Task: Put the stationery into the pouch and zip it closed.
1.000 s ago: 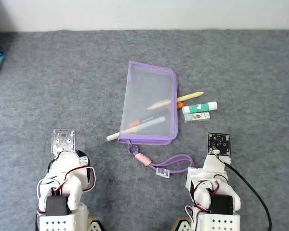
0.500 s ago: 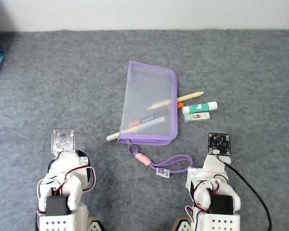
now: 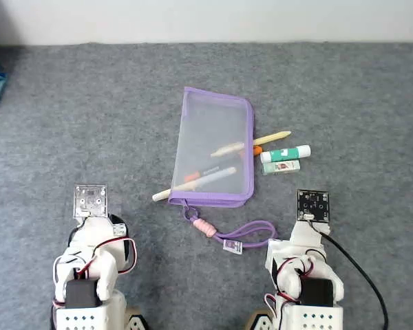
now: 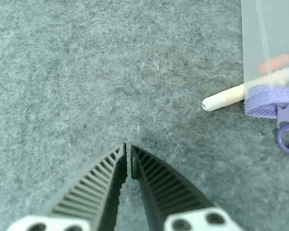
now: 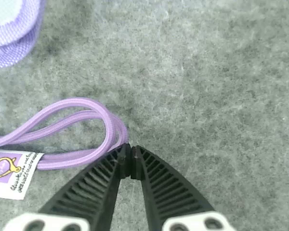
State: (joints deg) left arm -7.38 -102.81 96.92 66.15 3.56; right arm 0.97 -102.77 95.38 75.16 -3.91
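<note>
Pouch (image 3: 213,148) lay flat on the grey mat (image 3: 89,103), pens under it, a cream stick (image 3: 164,194) poking out past its corner. Glue stick (image 3: 286,153) sat just beside it. Left gripper (image 4: 128,156) and right gripper (image 5: 130,161) were both closed, holding nothing, with the right one's tips next to the purple strap (image 5: 77,103).

The high camera looks down at a slant over the whole table (image 3: 55,103). Each wrist camera faces it closely, sharing the near end of the pouch (image 3: 213,148).

Left gripper (image 4: 128,153), fingers (image 4: 103,179) pressed together, hangs over grey carpet (image 4: 86,72); a pencil (image 4: 224,97) protrudes from under the pouch (image 4: 267,43).
</note>
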